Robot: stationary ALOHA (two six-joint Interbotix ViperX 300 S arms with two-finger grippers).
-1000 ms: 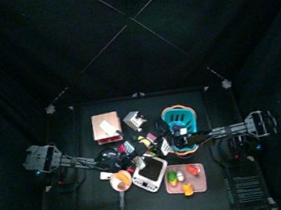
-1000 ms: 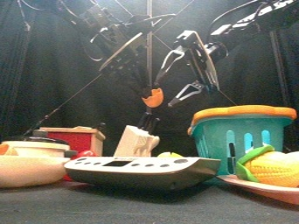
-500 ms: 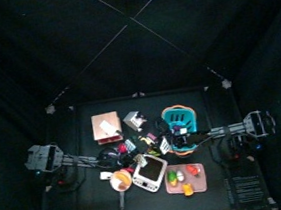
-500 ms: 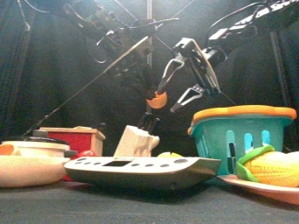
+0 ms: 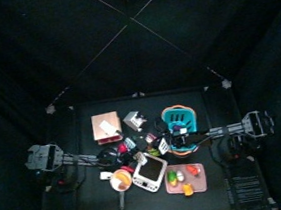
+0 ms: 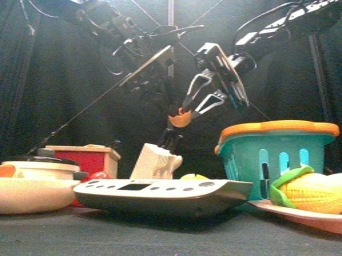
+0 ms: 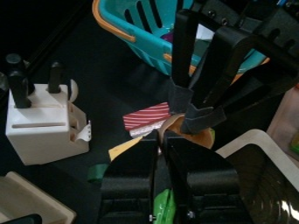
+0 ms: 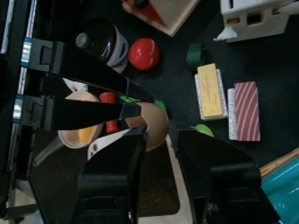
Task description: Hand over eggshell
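Observation:
The eggshell (image 6: 178, 119) is a small orange-brown piece held in the air above the table's middle. My left gripper (image 7: 162, 140) is shut on it; the shell (image 7: 197, 136) shows just past its tips. My right gripper (image 6: 189, 111) comes down from the right, and its two fingers (image 7: 184, 83) close in on the same shell. In the right wrist view the eggshell (image 8: 152, 118) sits at the jaw tips, with the left gripper's black body beside it. In the top view both arms meet near the table's middle (image 5: 137, 151).
A teal basket with an orange rim (image 6: 274, 150) stands at the right. A white knife block (image 6: 156, 160), a toy induction hob, a plate with corn (image 6: 307, 195), a cream bowl (image 6: 34, 190) and a red box (image 6: 83, 158) lie below the grippers.
My right gripper has come closer to the eggshell and its spread fingers have narrowed onto it. The eggshell has sunk slightly. The left gripper has stayed shut.

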